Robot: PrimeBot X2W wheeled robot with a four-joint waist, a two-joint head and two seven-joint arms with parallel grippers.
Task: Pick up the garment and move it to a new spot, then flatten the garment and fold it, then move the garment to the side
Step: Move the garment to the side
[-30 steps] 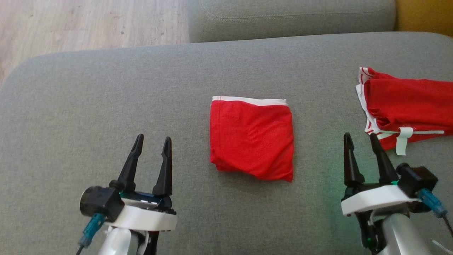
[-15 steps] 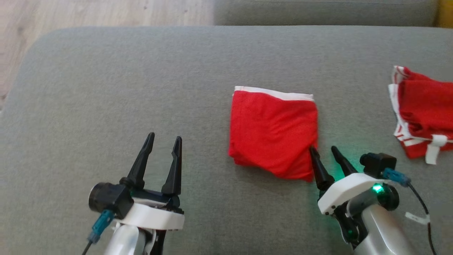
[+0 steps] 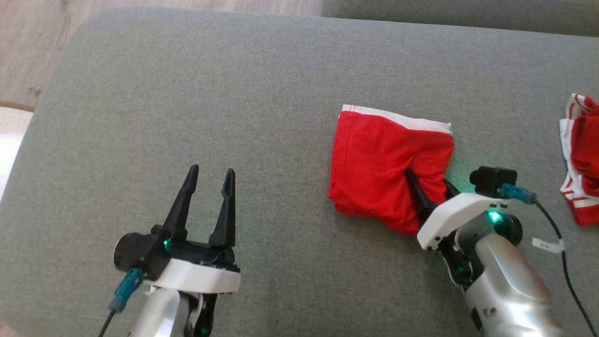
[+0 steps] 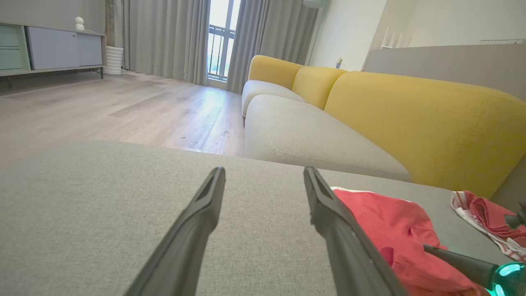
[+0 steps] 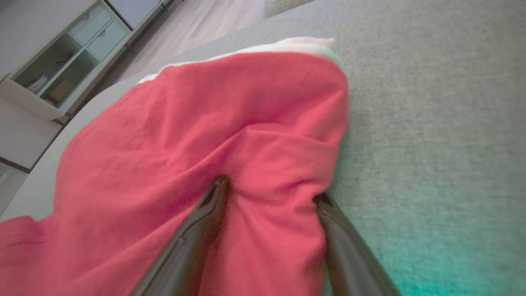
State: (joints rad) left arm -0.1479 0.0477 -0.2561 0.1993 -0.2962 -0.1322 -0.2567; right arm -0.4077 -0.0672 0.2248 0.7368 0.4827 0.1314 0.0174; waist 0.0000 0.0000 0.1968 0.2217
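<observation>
The garment [image 3: 374,159] is a folded red piece with a white band along its far edge, lying on the grey cushion [image 3: 187,93]. My right gripper [image 3: 427,178] is at the garment's right edge. One finger rests on top of the cloth and the other sits at or under the edge. In the right wrist view the garment [image 5: 185,123] bunches into a ridge between the right gripper's [image 5: 271,191] spread jaws. My left gripper [image 3: 211,169] hovers open over bare cushion to the garment's left, with nothing between its fingers. The left wrist view has the left gripper [image 4: 264,169] beside the garment [image 4: 382,218].
A second red and white cloth [image 3: 580,187] lies folded at the cushion's right edge. The cushion's rounded left edge drops to wood floor [image 3: 28,47]. Beyond it stand another grey seat [image 4: 312,139] and a yellow sofa back [image 4: 411,115].
My right gripper has moved left and forward from bare cushion onto the garment's right edge, pushing up a fold. The head camera has shifted, sliding the scene rightward. The left gripper has kept its pose.
</observation>
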